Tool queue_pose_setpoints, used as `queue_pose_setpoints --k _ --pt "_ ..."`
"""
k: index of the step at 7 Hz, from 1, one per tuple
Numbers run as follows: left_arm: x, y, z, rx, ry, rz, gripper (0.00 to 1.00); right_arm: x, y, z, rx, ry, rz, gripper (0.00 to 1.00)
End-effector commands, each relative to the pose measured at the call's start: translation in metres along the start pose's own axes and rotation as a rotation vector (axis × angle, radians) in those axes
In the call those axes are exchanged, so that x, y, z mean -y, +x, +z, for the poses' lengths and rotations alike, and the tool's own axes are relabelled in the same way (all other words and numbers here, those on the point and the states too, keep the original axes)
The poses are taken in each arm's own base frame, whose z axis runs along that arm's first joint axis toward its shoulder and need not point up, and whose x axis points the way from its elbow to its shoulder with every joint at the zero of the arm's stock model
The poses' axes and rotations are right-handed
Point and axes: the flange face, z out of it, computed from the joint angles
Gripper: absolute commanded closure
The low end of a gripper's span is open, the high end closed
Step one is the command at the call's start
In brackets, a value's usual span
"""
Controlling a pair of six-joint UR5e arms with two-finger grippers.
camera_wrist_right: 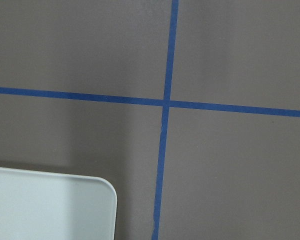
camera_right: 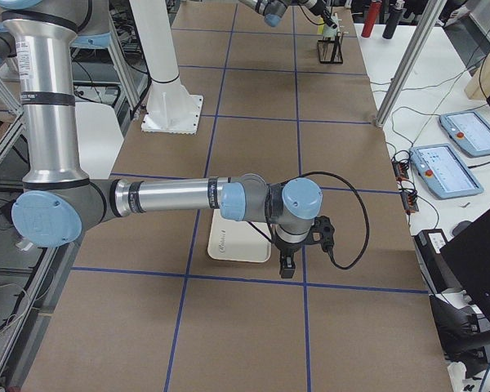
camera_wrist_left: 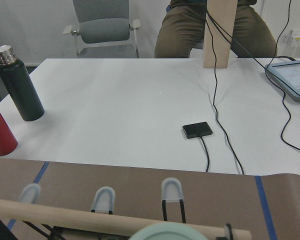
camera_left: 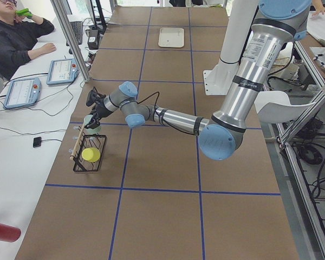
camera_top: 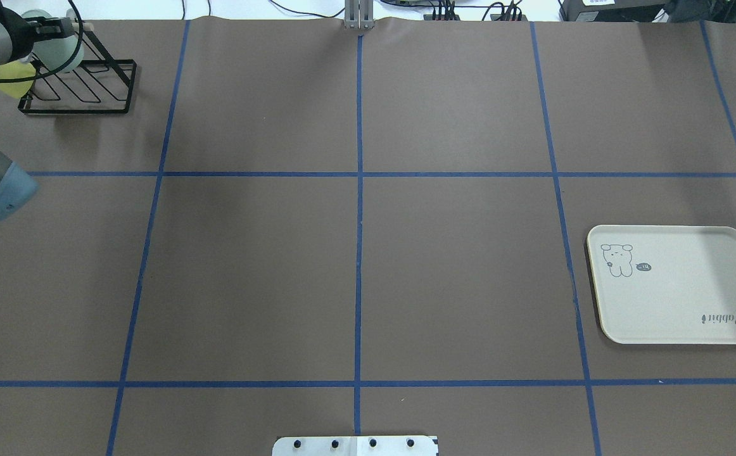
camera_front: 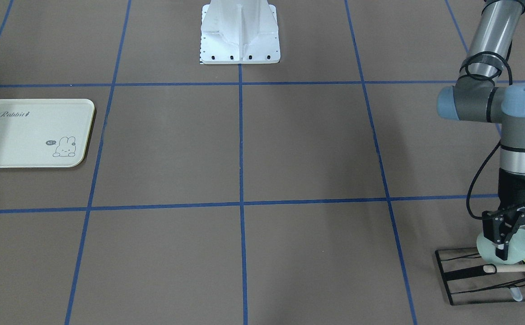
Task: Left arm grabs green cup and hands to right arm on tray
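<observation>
The tray (camera_wrist_right: 50,210) corner sits beside crossed blue tape (camera_wrist_right: 166,103).

The left arm (camera_front: 493,36), frame right, has silver tubes, pale blue caps, black cable and gripper (camera_front: 517,241).

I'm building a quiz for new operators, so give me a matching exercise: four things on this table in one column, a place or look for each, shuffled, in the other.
1 green cup
2 tray
3 wire rack
4 yellow-green cup

a cream, nothing on it
b black, carries a wooden rod
c at the left gripper
d on the rack, beside the green cup

Pairs: 1-c, 2-a, 3-b, 4-d
</observation>
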Motion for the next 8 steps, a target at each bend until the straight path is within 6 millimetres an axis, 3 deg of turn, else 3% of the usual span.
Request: queue_pose_setpoints --k 1,3,6,7,8 --pt "0.013 -0.009 -0.006 -0.014 -0.007 -0.005 0.61 0.001 -0.001 0.000 0.000 0.000 -0.001 0.01" --pt "0.045 -0.023 -0.024 -0.026 -0.043 -0.038 0.61 0.002 -0.013 -0.011 0.023 0.026 -0.023 0.00" --pt "0.075 -0.009 -0.053 -0.011 -0.057 -0.052 0.61 0.014 -0.038 -0.025 0.127 0.087 -0.081 0.00" --pt "0.077 -0.005 -0.055 -0.016 -0.053 -0.054 0.61 0.035 -0.050 -0.035 0.117 0.153 -0.084 0.00" --pt "0.085 0.003 -0.057 -0.022 -0.041 -0.063 0.61 0.063 -0.080 -0.043 0.098 0.206 -0.019 0.00"
